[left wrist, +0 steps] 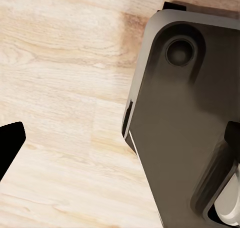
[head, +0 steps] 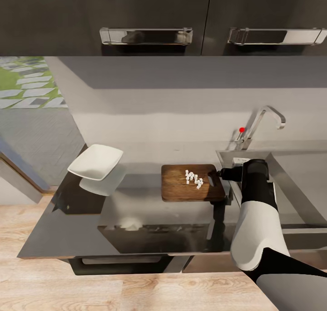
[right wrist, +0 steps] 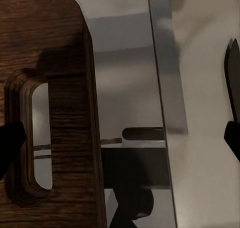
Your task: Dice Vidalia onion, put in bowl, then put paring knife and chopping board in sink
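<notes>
The brown chopping board (head: 181, 188) lies on the dark countertop (head: 68, 229) just left of the sink (head: 295, 188). A small heap of white diced onion (head: 194, 178) sits on the board. The white bowl (head: 96, 161) stands empty at the counter's far left. My right gripper (head: 221, 174) hovers at the board's slotted handle end. In the right wrist view it is open (right wrist: 120, 138), spanning the board's handle edge (right wrist: 60, 113) and the sink rim. A dark pointed shape (right wrist: 232, 73) shows on the sink side; I cannot tell whether it is the paring knife. My left gripper (left wrist: 120, 138) is open over the floor.
A chrome tap (head: 261, 122) with a red knob (head: 242, 130) stands behind the sink. Dark wall cabinets (head: 150, 16) hang above the grey backsplash. The left wrist view looks down on the light wooden floor (left wrist: 60, 63) and my dark base (left wrist: 185, 128).
</notes>
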